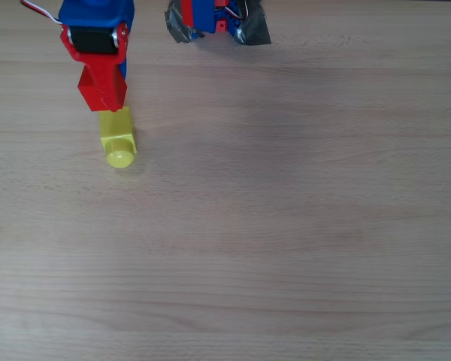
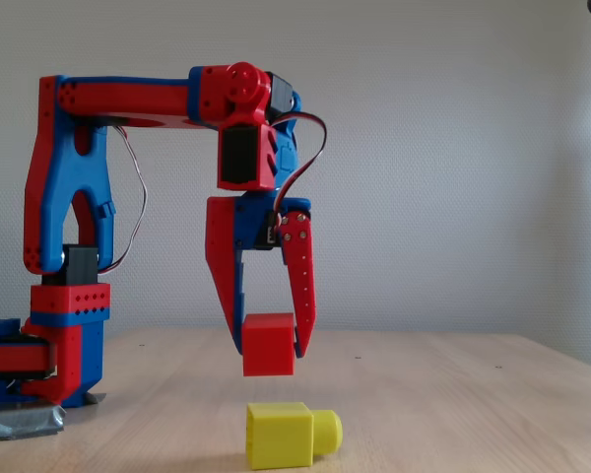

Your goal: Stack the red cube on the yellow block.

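A small red cube point(image 2: 268, 345) hangs in the air between the fingertips of my red and blue gripper point(image 2: 269, 340), which is shut on it. Right below it, with a gap of air between, the yellow block point(image 2: 280, 435) lies on its side on the wooden table, its round stud pointing right in the fixed view. From overhead the red cube point(image 1: 102, 89) covers the far end of the yellow block point(image 1: 116, 135), whose stud points toward the bottom of the picture. The gripper point(image 1: 101, 79) points straight down.
The arm's base point(image 2: 39, 360) is taped to the table at the left of the fixed view, and at the top edge from overhead point(image 1: 214, 21). The wooden table point(image 1: 286, 226) stretches bare to the right and front of the block.
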